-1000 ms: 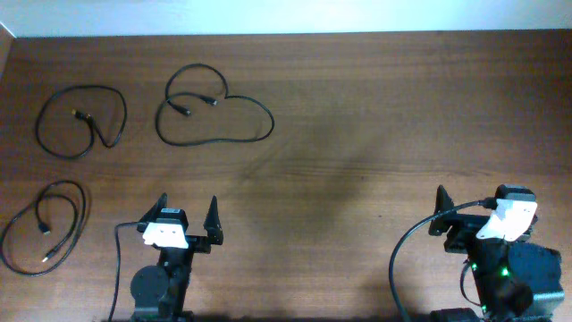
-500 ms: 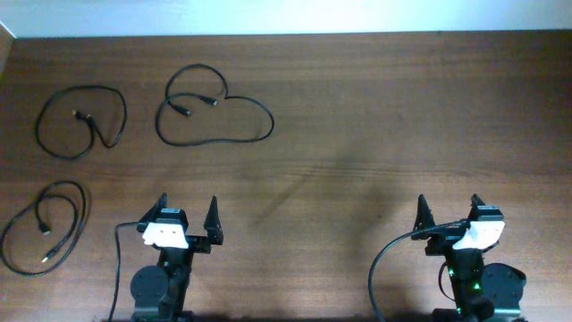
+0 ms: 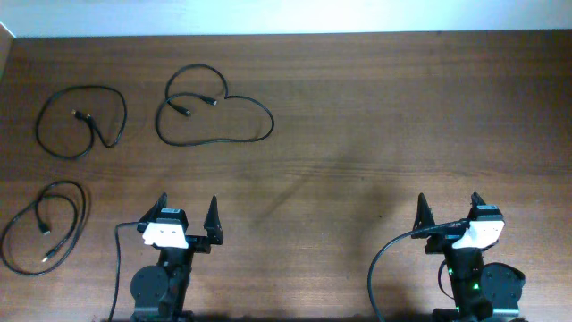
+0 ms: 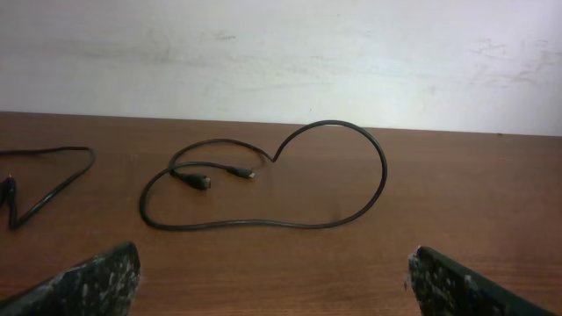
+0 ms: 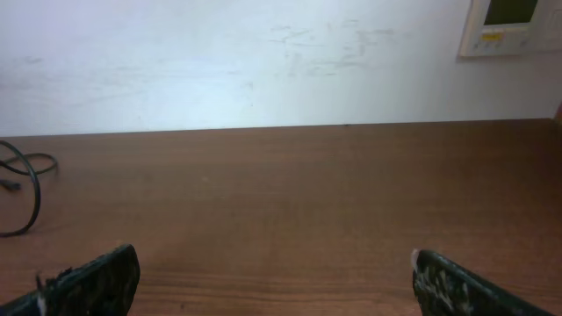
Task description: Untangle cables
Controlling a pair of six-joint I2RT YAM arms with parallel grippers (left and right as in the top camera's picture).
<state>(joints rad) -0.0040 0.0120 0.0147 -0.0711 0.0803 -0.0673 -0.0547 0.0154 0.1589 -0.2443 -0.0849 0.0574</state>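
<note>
Three thin black cables lie apart on the wooden table, each in its own loose loop. One cable (image 3: 82, 118) is at the far left. A second cable (image 3: 214, 114) is at the back centre-left; it also shows in the left wrist view (image 4: 263, 189). A third cable (image 3: 46, 225) lies at the near left edge. My left gripper (image 3: 188, 213) is open and empty at the front, short of the second cable. My right gripper (image 3: 447, 210) is open and empty at the front right, far from all cables.
The table's far edge meets a white wall (image 5: 263, 61). A wall panel (image 5: 514, 26) shows at the upper right of the right wrist view. A cable end (image 5: 22, 189) lies at that view's left edge. Each arm's own thick black lead (image 3: 384, 268) hangs by its base.
The right arm swung left and settled facing forward, its gripper open. It has barely moved for the last half second. The left arm and the cables have not moved.
</note>
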